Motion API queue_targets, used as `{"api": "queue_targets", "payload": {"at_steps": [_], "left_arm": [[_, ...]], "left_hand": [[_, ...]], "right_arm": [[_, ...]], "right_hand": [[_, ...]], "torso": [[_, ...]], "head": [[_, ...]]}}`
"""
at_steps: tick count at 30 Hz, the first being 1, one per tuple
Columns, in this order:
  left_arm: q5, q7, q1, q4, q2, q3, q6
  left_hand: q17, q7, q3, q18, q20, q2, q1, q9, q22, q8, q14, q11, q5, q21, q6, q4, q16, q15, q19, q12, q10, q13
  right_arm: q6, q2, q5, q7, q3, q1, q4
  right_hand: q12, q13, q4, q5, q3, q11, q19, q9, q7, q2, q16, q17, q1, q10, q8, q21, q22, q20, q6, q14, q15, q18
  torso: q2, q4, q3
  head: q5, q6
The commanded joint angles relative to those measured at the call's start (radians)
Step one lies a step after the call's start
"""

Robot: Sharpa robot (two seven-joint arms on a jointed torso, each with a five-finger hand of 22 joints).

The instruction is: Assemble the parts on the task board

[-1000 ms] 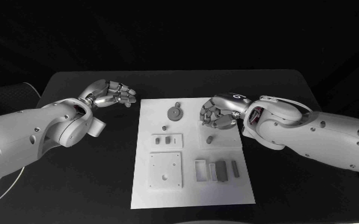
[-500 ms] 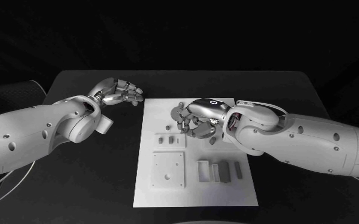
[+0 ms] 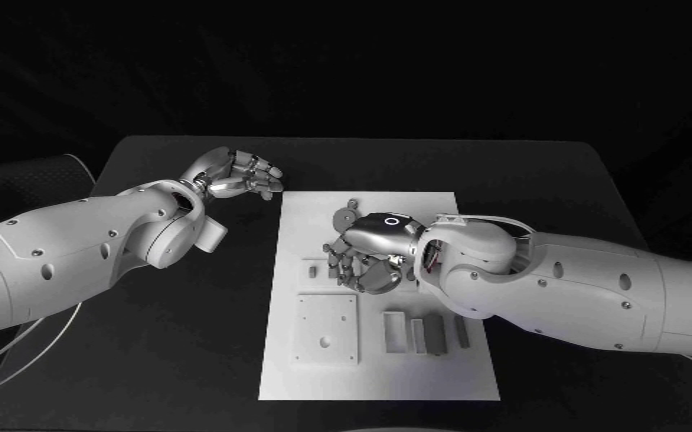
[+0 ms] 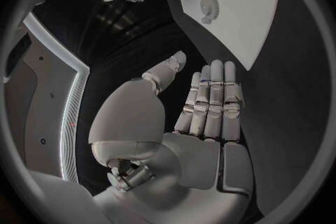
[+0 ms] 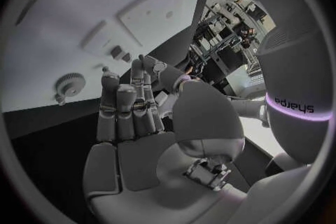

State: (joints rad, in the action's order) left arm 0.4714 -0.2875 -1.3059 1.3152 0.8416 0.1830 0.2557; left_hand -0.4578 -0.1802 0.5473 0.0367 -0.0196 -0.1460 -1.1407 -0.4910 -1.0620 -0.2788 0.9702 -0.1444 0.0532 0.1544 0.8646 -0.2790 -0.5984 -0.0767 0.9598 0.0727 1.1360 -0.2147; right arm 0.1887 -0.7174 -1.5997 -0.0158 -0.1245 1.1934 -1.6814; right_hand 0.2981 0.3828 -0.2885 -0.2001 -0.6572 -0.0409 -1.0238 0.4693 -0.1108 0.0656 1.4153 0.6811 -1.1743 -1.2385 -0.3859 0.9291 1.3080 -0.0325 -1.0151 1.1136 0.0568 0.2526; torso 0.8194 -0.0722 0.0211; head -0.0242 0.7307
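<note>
Head view: the white board lies at the centre of the black table, its long side running from 6 to 12 o'clock. Nearest the robot, at the board's 7 o'clock, sits a square plate with small holes. Just beside it, at 5 o'clock, two open trays, a dark grey block and a thin grey bar lie side by side. Beyond the plate, at 9 o'clock, is a small rectangular block. The right hand hangs over the middle of the board, fingers curled downward and apart, with nothing seen in them; whether they touch the board cannot be told. The right wrist view shows the same fingers extended together, the palm bare. At the board's 12 o'clock lies a round gear, partly hidden by the right hand; it shows plainly in the left wrist view. The left hand is off the board at its 10 o'clock corner, above the table, loosely spread and holding nothing.
</note>
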Motion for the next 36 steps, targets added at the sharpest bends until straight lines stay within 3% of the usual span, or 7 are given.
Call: {"api": "queue_targets", "payload": {"at_steps": [1,5,12,23,36], "left_arm": [[-0.009,-0.003,-0.001,0.0,-0.005,-0.001,-0.005],[-0.009,-0.004,-0.001,-0.004,-0.01,-0.001,-0.006],[-0.009,-0.003,-0.001,-0.004,-0.012,-0.001,-0.007],[-0.01,-0.002,-0.001,0.0,-0.01,-0.001,-0.007],[-0.01,-0.003,-0.001,0.003,-0.005,-0.001,-0.009]], "left_hand": [[-0.002,0.0,-0.006,0.015,0.001,0.004,0.003,0.001,-0.001,0.002,0.006,0.001,-0.001,-0.006,-0.003,-0.001,0.004,-0.003,0.006,-0.005,-0.006,0.001],[-0.003,0.0,-0.006,0.015,0.001,0.004,0.003,0.001,-0.001,0.001,0.006,0.001,-0.001,-0.006,-0.003,-0.001,0.005,-0.004,0.006,-0.005,-0.006,0.001],[-0.004,0.0,-0.006,0.015,0.001,0.005,0.003,0.002,-0.001,0.001,0.006,0.001,-0.001,-0.007,-0.003,0.0,0.006,-0.004,0.006,-0.004,-0.006,0.002],[-0.005,0.0,-0.006,0.015,0.001,0.005,0.003,0.002,-0.001,0.001,0.006,0.001,-0.001,-0.007,-0.003,0.0,0.007,-0.004,0.006,-0.004,-0.006,0.002],[-0.006,0.0,-0.007,0.015,0.001,0.005,0.003,0.002,-0.002,0.001,0.006,0.001,-0.001,-0.007,-0.003,-0.001,0.008,-0.004,0.006,-0.004,-0.007,0.002]], "right_arm": [[-0.043,0.017,-0.044,0.01,-0.014,-0.001,0.005],[-0.047,0.039,-0.067,0.012,-0.027,-0.008,0.026],[-0.061,0.052,-0.07,0.016,-0.032,-0.031,0.038],[-0.099,0.049,-0.07,0.016,-0.041,-0.034,0.039],[-0.124,0.04,-0.069,0.009,-0.048,-0.034,0.039]], "right_hand": [[0.001,0.001,0.001,0.001,-0.005,-0.001,0.0,0.014,-0.001,-0.008,-0.005,-0.002,0.002,-0.004,-0.003,0.002,0.014,0.005,-0.006,-0.002,0.008,0.009],[0.001,0.001,0.0,0.001,-0.005,-0.001,0.0,0.014,-0.001,-0.009,-0.005,-0.001,0.002,-0.004,-0.003,0.002,0.015,0.005,-0.005,-0.001,0.008,0.009],[0.001,0.002,0.0,0.001,-0.005,-0.001,0.0,0.015,-0.001,-0.009,-0.004,-0.001,0.002,-0.004,-0.003,0.002,0.015,0.005,-0.005,-0.001,0.008,0.009],[0.0,0.002,-0.001,0.001,-0.005,-0.001,0.0,0.015,-0.001,-0.01,-0.004,-0.001,0.003,-0.004,-0.003,0.002,0.015,0.006,-0.005,0.0,0.008,0.009],[0.0,0.003,-0.001,0.001,-0.004,-0.001,0.0,0.016,-0.001,-0.01,-0.004,-0.001,0.004,-0.005,-0.003,0.002,0.015,0.006,-0.005,0.0,0.007,0.009]], "torso": [[0.0,-0.0014,0.0008],[0.001,-0.0007,-0.0004],[0.002,-0.0003,-0.0014],[0.002,0.0006,-0.0008],[0.001,0.0004,0.0]], "head": [[0.004,0.002],[0.01,0.007],[0.024,0.016],[0.03,0.022],[0.024,0.011]]}}
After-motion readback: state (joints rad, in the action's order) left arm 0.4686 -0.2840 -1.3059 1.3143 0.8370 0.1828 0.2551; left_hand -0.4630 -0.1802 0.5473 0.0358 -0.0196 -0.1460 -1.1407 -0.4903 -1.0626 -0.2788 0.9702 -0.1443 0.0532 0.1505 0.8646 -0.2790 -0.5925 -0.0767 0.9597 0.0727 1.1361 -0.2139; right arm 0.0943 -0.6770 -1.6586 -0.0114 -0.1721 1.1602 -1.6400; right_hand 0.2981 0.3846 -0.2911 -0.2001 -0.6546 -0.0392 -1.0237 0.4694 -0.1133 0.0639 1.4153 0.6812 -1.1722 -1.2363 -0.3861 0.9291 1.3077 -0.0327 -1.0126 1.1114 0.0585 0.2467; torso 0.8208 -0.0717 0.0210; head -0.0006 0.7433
